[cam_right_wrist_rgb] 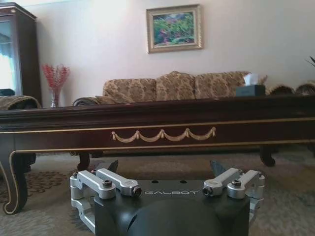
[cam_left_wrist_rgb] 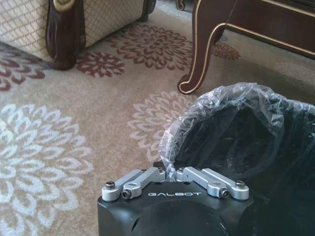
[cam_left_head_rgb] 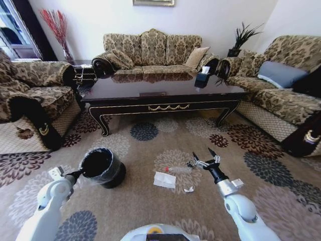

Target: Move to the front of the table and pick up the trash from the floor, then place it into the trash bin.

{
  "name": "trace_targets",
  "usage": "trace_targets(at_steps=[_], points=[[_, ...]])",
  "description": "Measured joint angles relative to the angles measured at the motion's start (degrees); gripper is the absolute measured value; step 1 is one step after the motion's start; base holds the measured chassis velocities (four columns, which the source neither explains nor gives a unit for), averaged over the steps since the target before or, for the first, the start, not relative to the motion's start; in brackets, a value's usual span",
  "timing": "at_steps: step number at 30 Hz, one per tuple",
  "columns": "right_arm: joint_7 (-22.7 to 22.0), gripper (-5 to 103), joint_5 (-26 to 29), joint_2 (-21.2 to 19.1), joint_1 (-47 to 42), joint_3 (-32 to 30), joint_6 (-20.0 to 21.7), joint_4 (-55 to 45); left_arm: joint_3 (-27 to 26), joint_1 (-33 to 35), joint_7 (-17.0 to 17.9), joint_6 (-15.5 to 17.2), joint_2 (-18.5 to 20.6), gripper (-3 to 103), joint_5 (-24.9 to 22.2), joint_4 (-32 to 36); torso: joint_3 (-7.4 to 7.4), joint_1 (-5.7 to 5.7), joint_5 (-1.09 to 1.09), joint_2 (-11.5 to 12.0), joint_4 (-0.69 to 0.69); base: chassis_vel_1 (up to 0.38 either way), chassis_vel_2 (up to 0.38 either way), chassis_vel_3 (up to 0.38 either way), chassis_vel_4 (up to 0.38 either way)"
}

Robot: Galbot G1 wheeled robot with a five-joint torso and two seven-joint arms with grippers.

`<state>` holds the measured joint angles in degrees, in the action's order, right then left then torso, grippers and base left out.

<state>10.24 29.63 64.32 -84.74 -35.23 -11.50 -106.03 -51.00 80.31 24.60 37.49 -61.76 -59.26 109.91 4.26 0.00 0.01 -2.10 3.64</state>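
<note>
Standing on the patterned floor (cam_left_head_rgb: pixel 145 201) in front of the table (cam_left_head_rgb: pixel 160 98), the robot has both arms lowered toward the carpet.

Left gripper (cam_left_head_rgb: pixel 75 175): positioned low at the rim of the trash bin (cam_left_head_rgb: pixel 103 167). In the left wrist view the left gripper (cam_left_wrist_rgb: pixel 172 173) has its linkages drawn together at the centre, and the jaws appear pinched narrow on the thin plastic liner (cam_left_wrist_rgb: pixel 216 105) puffed over the bin's edge. The bin's dark interior lies directly ahead of these jaws, and a curved gold-trimmed table leg (cam_left_wrist_rgb: pixel 199 54) stands beyond it on the carpet.

Trash, between the two grippers: a flat white paper square (cam_left_head_rgb: pixel 164 179) lies on the floor just right of the bin. A small crumpled white scrap (cam_left_head_rgb: pixel 188 189) lies a little further right, below and near the right jaws. A clear plastic bottle (cam_left_head_rgb: pixel 179 170) lies on its side, its nearer end lower than the right jaws.

Right gripper (cam_left_head_rgb: pixel 204 157): held well above the floor, jaws spread wide, holding nothing. The fingertips (cam_left_head_rgb: pixel 211 151) point forward toward the table. In the right wrist view the right gripper (cam_right_wrist_rgb: pixel 165 169) faces the table's front, with the gold scroll trim (cam_right_wrist_rgb: pixel 163 134) straight ahead and a tissue box (cam_right_wrist_rgb: pixel 251 89) on the surface, beyond the jaws.
</note>
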Motion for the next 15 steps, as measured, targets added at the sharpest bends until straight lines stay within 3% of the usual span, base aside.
trace_targets(at_steps=[5, 7, 9, 15], points=[[-2.8, 100, 2.3, 0.8, 1.8, 1.0, 1.2, 3.3, -0.1, 1.9, 0.0, 0.4, 0.1, 5, 0.2, 3.2, 0.0, 0.0, -0.01, 0.0, 0.1, 0.0, 0.0, 0.0, 0.0], [-4.0, 100, 2.4, 0.6, 3.5, 1.9, 1.9, 6.0, -0.3, 3.0, -0.1, 0.4, 0.0, 5, 0.3, 4.6, 0.0, 0.0, 0.0, 0.0, 0.01, 0.0, 0.0, 0.0, 0.0], [-4.5, 100, 2.4, 0.4, 4.3, 2.3, 2.1, 7.5, -0.5, 3.6, -0.1, 0.4, -0.1, 5, 0.3, 5.1, 0.0, 0.0, -0.01, 0.0, 0.07, 0.0, 0.0, 0.0, 0.0], [-6.8, 100, 2.9, -0.6, 10.3, 6.5, 5.3, 15.6, -2.9, 7.5, -0.2, 0.4, -1.5, 5, 0.6, 9.0, 0.0, 0.0, 0.0, 0.0, 0.01, 0.0, 0.0, 0.0, 0.0]])
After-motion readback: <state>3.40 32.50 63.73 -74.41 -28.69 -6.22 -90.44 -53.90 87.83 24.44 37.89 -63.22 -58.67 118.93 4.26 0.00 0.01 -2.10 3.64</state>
